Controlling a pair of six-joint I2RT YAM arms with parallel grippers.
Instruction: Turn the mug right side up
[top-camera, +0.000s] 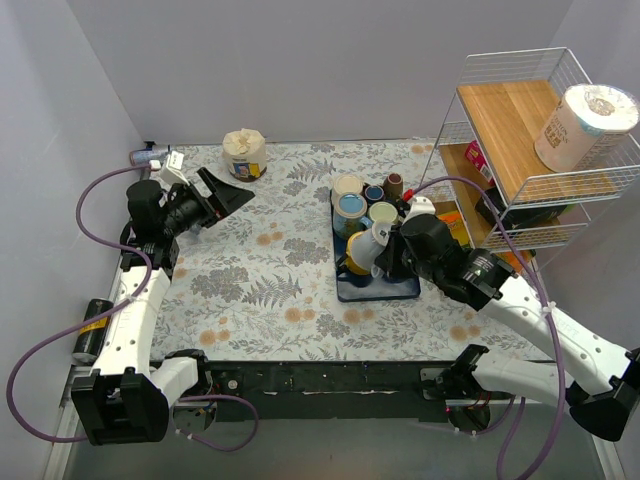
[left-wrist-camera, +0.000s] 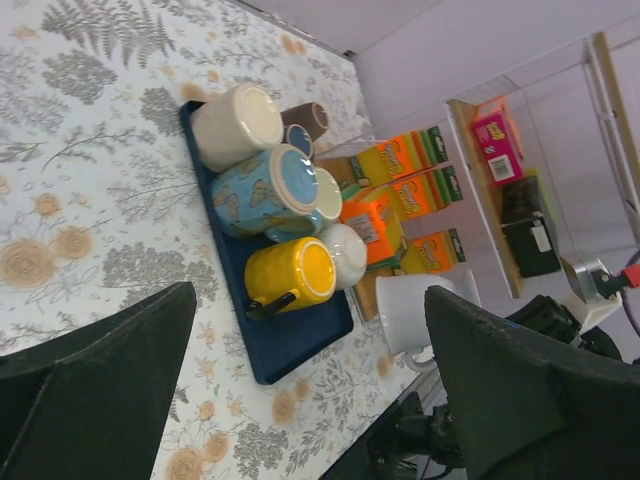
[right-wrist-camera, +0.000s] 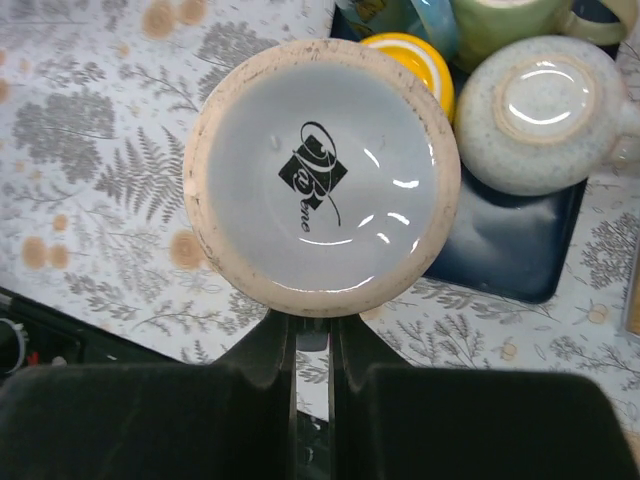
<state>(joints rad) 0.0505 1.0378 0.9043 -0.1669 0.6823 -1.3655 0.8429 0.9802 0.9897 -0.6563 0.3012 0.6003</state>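
The right hand (right-wrist-camera: 316, 325) grips a round white ceramic mug (right-wrist-camera: 322, 180) mid-frame in its wrist view, the glossy, logo-stamped base toward the lens; it seems held sideways, though that is unclear; behind it a dark blue tray (right-wrist-camera: 510, 250) on the floral-clothed desk (top-camera: 260, 270) carries a yellow mug (right-wrist-camera: 415, 55) and a speckled mug (right-wrist-camera: 540, 110), bases up; the left hand (top-camera: 232, 192), upper left of the top view, gapes empty.
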